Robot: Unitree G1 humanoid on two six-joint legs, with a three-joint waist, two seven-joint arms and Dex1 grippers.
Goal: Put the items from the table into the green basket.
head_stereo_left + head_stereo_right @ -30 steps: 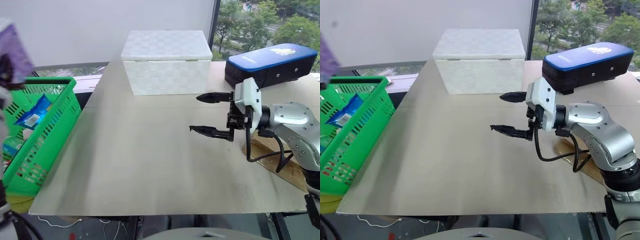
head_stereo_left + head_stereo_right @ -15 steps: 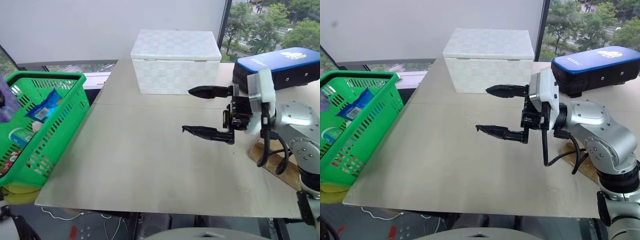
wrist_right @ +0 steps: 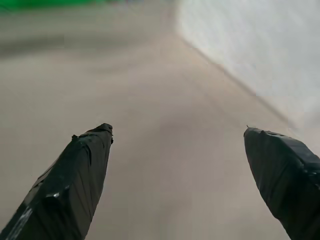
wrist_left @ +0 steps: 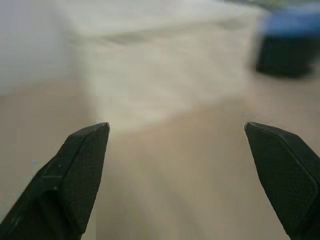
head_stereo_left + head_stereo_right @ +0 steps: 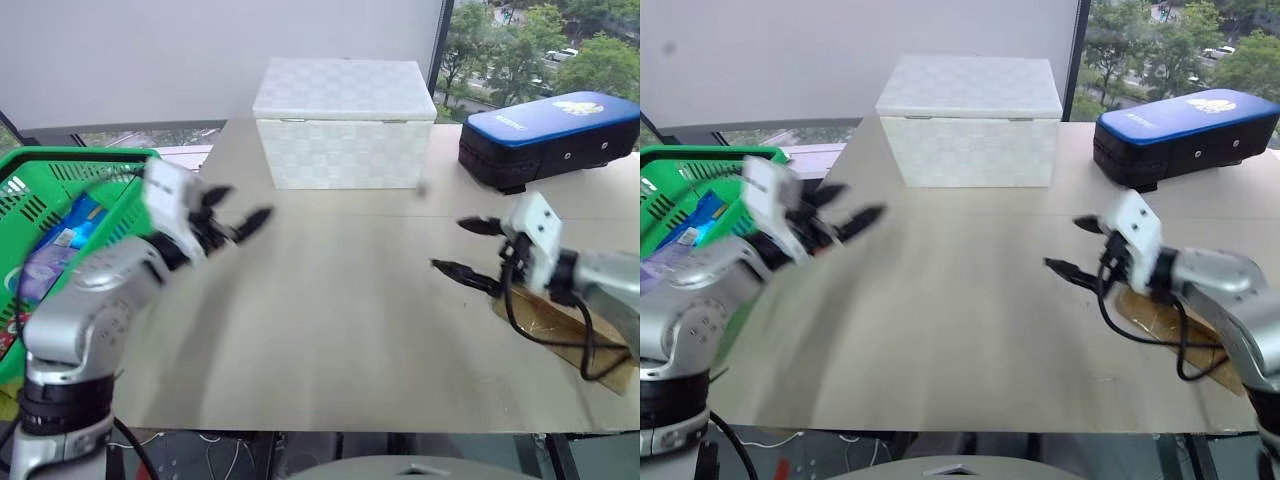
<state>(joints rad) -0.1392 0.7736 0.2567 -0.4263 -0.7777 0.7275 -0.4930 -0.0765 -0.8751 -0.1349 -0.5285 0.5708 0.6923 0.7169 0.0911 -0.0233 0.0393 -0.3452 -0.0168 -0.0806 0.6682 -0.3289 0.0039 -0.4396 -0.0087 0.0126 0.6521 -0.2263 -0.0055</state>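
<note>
Both grippers stand with their 2 black fingers spread wide and nothing between them. Nearest, the left gripper (image 5: pixel 235 212) hangs over the left part of the table (image 5: pixel 330 340), just beside the green basket (image 5: pixel 60 165), pointing toward the table's middle; its fingertips (image 4: pixel 87 150) frame bare beige tabletop. On the opposite side, the right gripper (image 5: pixel 462 248) hovers over the table's right part, pointing left, close above a brown flat board (image 5: pixel 560 325). Inside the basket lie a lilac-purple soft pack (image 5: pixel 45 265) and a blue packet (image 5: pixel 75 225). Farther back, a white woven box (image 5: pixel 345 122) sits on the table's middle, and a blue-topped black case (image 5: pixel 548 135) rests at the far right.
</note>
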